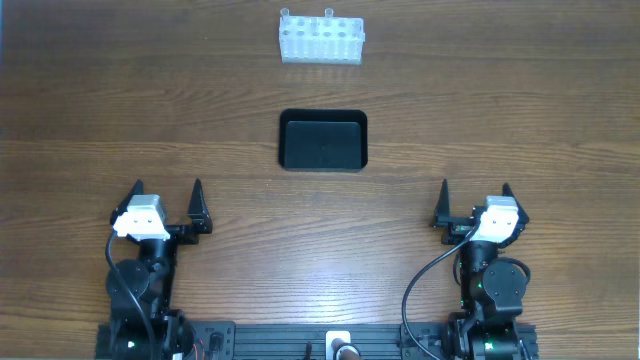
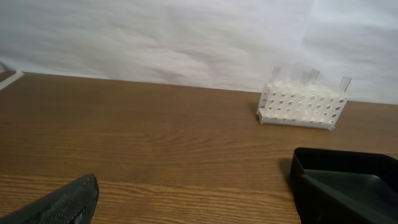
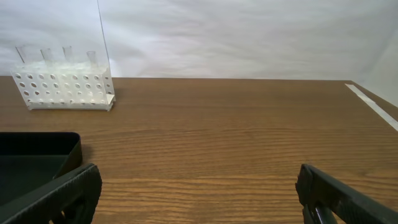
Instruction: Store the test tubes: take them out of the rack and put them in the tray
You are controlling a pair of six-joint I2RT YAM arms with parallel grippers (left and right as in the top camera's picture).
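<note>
Left gripper and right gripper hang near their bases, each with its fingers spread wide and nothing between them. Farther out on the wooden table lies the black tray. Beyond it the white rack stands upright, holding perhaps four clear test tubes.

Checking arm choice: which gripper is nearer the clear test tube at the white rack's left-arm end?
Left. Left gripper sits left of the clear test tube; right gripper sits beyond the rack's opposite end.
</note>
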